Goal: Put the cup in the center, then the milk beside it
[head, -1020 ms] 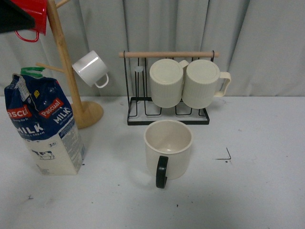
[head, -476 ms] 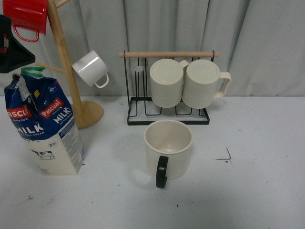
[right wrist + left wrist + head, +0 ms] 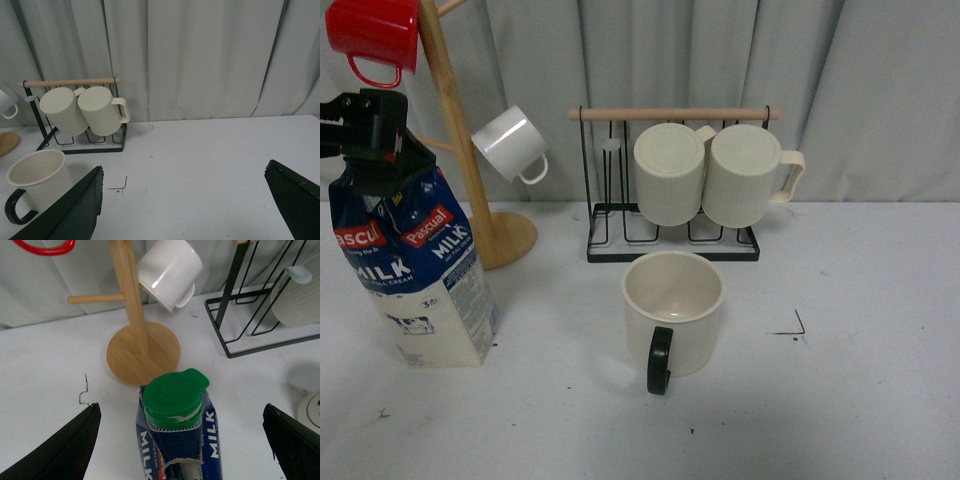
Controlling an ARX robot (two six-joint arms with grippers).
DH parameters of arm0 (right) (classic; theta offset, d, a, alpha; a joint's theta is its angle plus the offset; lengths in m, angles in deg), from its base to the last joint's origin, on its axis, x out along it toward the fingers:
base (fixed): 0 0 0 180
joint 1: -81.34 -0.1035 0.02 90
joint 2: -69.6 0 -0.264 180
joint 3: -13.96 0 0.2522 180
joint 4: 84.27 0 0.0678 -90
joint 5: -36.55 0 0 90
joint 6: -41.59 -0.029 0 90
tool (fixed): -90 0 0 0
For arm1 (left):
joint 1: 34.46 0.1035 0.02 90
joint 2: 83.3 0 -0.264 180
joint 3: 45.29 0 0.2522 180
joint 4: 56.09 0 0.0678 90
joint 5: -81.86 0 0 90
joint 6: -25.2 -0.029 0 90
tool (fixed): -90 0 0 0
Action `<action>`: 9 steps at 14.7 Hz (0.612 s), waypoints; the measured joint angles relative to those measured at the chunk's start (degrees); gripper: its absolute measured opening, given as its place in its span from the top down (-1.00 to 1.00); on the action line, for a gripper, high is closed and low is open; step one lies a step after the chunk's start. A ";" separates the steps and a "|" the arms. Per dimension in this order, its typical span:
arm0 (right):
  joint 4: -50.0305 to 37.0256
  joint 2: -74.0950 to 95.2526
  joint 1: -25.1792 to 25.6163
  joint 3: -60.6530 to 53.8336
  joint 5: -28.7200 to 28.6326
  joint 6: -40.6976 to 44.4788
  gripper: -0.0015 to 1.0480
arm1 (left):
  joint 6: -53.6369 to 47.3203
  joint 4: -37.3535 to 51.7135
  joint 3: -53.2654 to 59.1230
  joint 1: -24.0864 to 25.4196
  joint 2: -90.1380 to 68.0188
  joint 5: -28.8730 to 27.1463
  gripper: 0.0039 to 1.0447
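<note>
While the left gripper (image 3: 181, 410) hangs over the milk (image 3: 415, 280), jaws spread, I see the right gripper (image 3: 183, 200) spread too, cup (image 3: 672, 310) untouched.

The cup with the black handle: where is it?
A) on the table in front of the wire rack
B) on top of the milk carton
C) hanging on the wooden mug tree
A: the cup stands upright on the table, just before the wire rack.

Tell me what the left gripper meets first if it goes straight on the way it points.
Most likely the green cap on the tall blue and white milk carton, which sits centred between the fingers of the open left gripper; the gap above it is unclear.
</note>
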 joint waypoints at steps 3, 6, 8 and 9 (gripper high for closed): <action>0.00 0.00 0.00 0.00 0.00 0.00 -0.87 | -0.70 1.75 1.22 -0.09 -1.60 -0.92 -0.88; 0.00 0.00 0.00 0.00 0.00 -0.02 -0.87 | 0.48 2.29 1.66 -1.57 -4.37 -3.67 -0.70; 0.02 0.00 0.00 0.00 0.00 0.00 -0.87 | 1.97 2.84 1.64 -2.32 -4.61 -4.07 -0.11; 0.00 0.00 0.00 0.00 0.00 0.00 -0.87 | 2.45 2.84 1.64 -2.32 -4.92 -4.15 0.10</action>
